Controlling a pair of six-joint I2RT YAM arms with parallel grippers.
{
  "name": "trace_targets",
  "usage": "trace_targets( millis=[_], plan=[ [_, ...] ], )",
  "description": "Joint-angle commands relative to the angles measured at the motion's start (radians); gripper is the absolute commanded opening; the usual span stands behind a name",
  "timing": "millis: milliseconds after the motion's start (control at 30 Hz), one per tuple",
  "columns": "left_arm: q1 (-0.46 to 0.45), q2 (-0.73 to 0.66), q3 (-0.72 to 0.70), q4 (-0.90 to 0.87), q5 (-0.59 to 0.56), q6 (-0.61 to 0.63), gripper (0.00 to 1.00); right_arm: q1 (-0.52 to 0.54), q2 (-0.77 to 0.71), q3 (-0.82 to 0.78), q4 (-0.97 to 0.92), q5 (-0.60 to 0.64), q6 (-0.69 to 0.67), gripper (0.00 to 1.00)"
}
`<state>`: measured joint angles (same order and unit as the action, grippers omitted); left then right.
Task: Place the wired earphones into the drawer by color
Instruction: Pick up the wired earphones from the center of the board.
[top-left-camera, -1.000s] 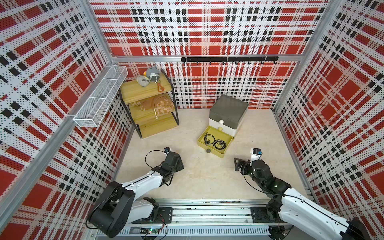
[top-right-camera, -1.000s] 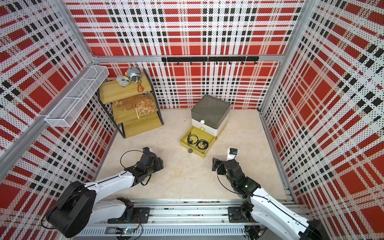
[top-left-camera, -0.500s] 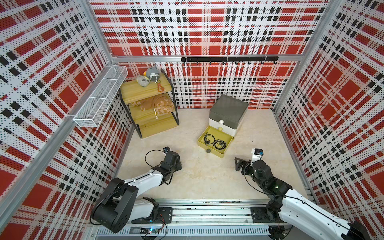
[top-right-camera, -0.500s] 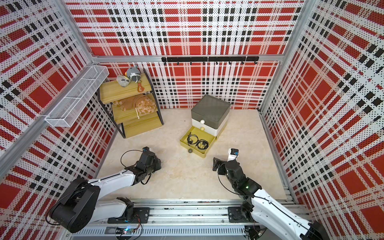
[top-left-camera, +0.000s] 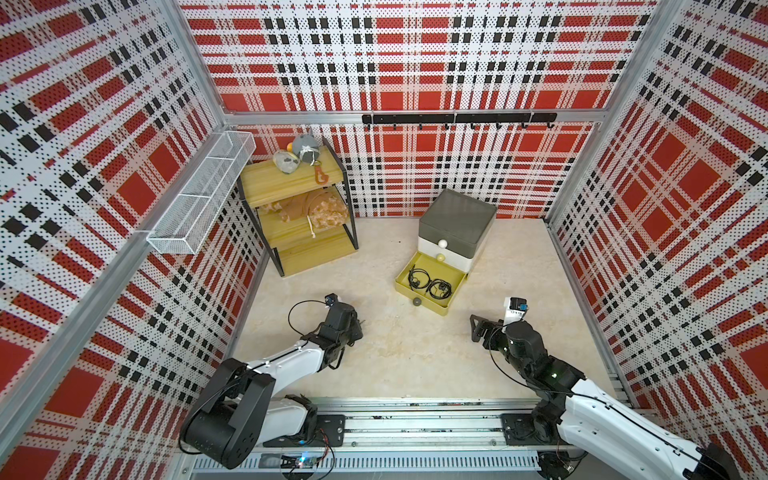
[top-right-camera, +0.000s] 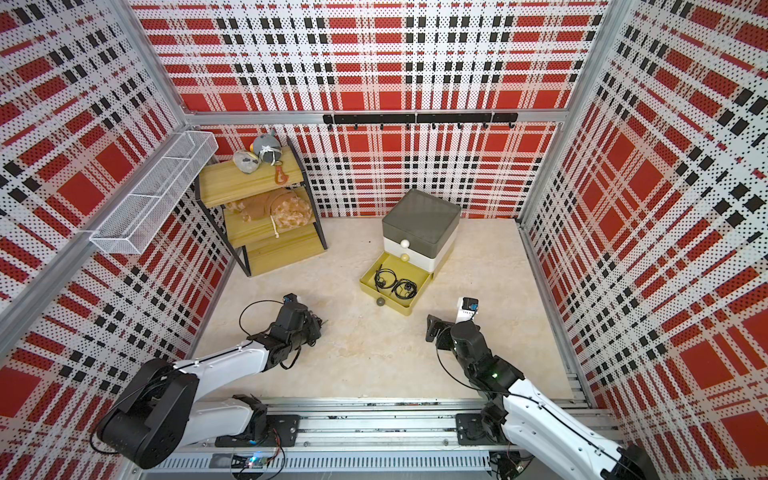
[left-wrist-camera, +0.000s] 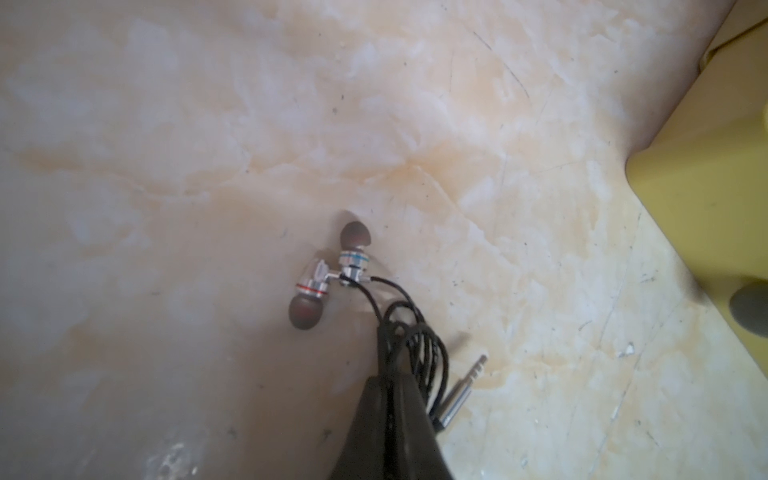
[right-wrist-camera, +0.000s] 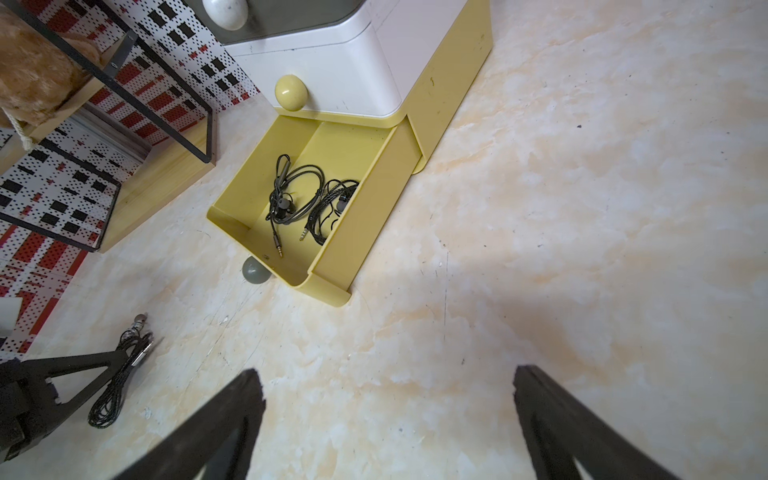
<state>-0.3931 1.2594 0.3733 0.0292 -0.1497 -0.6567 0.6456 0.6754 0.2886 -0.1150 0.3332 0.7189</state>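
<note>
In both top views the drawer cabinet (top-left-camera: 457, 226) is seen toward one o'clock on the floor (top-left-camera: 395, 353), its grey and white drawers pushed in and its yellow drawer (top-left-camera: 434, 309) pulled out toward seven o'clock; two black earphone bundles (top-left-camera: 417, 279) are laid side by side inside it. The left gripper (top-left-camera: 356, 327) is lowered to the floor at about eight o'clock from that drawer, well apart from it; the right gripper (top-left-camera: 478, 328) is held at about four o'clock from it, over bare floor. No white or red earphones can be made out on the floor — whether any lie in the shut drawers cannot be told.

In the left wrist view the claw is seen clenched on a third black bundle (left-wrist-camera: 415, 345); the coil is pinched between the closed fingers (left-wrist-camera: 386, 415), while both earbuds and the jack plug appear to rest on the floor; a corner of the yellow drawer is seen near.

In the right wrist view the right claw's fingers (right-wrist-camera: 224, 424) are spread wide with nothing between them; the grasped coil is shown at the left fingers, down on the floor.

Two black sets are judged stowed; a third is grasped but not yet lifted — carrying it to the yellow drawer and shutting that drawer are left.
</note>
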Motion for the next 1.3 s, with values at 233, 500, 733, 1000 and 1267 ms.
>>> trace_targets(
  millis=[233,500,733,1000,1267],
  plan=[
    [0.011,-0.106,-0.010,-0.011,0.010,0.014,0.00,-0.002,-0.029,-0.019,-0.010,0.018,-0.001,1.00],
    [0.010,-0.213,0.002,-0.001,0.049,0.044,0.00,-0.003,-0.031,-0.021,0.002,0.035,-0.002,1.00],
    [0.011,-0.273,0.021,0.049,0.124,0.070,0.00,-0.003,-0.023,-0.021,0.019,0.045,-0.024,1.00],
    [0.007,-0.218,0.093,0.130,0.196,0.083,0.00,-0.003,-0.005,-0.033,0.055,0.046,-0.030,1.00],
    [-0.067,-0.068,0.226,0.198,0.176,0.079,0.00,-0.003,0.019,-0.035,0.072,0.038,-0.042,1.00]
  ],
)
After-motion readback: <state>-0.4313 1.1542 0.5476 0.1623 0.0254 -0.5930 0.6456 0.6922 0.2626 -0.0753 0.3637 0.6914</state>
